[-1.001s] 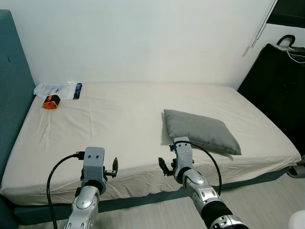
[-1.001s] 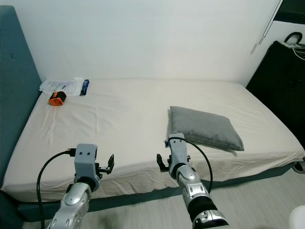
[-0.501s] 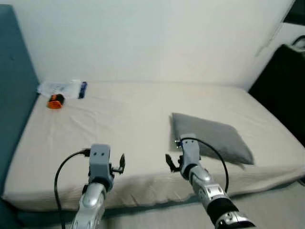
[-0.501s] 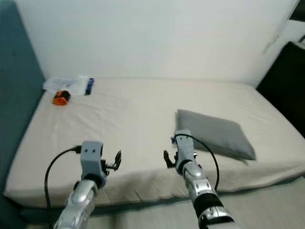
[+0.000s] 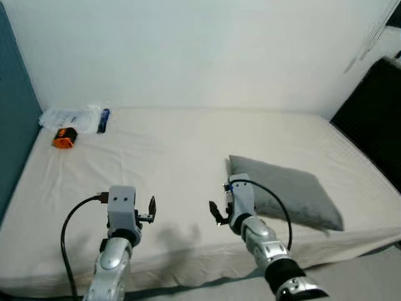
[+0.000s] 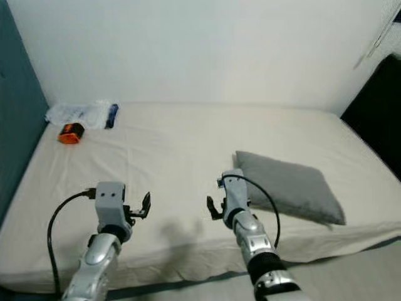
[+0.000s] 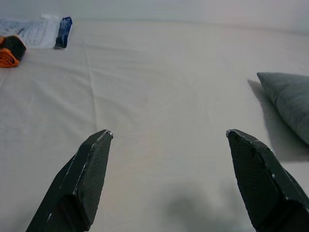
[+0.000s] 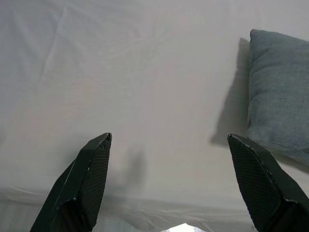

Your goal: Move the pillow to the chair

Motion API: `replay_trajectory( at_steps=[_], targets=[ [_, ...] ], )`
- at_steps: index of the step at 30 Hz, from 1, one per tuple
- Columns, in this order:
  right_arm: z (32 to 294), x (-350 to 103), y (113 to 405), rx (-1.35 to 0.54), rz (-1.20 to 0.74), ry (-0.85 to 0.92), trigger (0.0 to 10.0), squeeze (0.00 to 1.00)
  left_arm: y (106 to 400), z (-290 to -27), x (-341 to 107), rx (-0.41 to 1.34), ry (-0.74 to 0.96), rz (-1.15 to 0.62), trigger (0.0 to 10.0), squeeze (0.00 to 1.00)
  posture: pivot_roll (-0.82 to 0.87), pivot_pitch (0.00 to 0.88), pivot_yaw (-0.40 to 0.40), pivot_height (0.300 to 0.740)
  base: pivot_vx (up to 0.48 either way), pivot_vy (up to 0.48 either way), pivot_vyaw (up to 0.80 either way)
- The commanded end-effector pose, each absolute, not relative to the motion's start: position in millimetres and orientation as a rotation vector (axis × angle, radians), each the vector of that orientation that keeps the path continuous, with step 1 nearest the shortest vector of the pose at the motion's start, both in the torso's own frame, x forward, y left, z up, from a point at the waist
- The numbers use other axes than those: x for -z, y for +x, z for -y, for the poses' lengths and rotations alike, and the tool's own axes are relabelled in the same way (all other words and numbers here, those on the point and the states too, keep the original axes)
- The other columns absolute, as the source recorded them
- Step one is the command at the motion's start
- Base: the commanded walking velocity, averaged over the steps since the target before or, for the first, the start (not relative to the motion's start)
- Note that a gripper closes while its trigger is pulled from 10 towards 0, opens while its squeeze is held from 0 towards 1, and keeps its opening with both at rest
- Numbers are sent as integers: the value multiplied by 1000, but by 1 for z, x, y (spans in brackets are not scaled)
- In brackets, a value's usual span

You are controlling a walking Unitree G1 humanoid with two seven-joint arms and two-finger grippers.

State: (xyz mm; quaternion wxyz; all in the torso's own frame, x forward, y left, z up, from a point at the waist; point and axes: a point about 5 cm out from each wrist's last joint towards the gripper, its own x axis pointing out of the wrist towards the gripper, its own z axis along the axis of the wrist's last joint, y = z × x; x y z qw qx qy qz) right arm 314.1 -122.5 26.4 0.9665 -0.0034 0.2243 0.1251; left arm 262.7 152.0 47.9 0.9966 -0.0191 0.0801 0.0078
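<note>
The step in hand looks like the approach to the bed (image 5: 156,150), and doing it well means getting both hands to either side of the pillow before closing, since a soft cushion pinched at one corner will sag and swing. On the far left of the bed, against the wall, lie an orange gadget (image 5: 63,137) and a plastic packet (image 5: 72,118), well apart from the job and best left alone. The left hand (image 7: 166,140) is raised over the bare sheet near the front edge, its fingers spread wide and holding nothing; it would need to travel right to reach the pillow's near corner. The right hand (image 8: 169,142) is held forward at about the same height, also spread and empty, just beside the pillow's left edge (not touching it, as far as the wrist view shows). The grey pillow (image 5: 285,191) lies flat on the right half of the bed, towards the front edge.
</note>
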Motion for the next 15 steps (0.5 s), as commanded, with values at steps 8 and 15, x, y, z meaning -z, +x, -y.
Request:
replay_trajectory(
  at_steps=[8, 15],
  targets=[
    [124, -28, 315, -243, -443, -15, 10000, 0, 263, -150, -45, 0, -9, -169, 10000, 0, 64, 0, -145, 708, 0, 0, 0],
    [123, -27, 314, -243, -442, -12, 10000, 0, 261, -149, -45, 7, -2, -172, 10000, 0, 68, 0, -146, 708, 0, 0, 0]
  ],
)
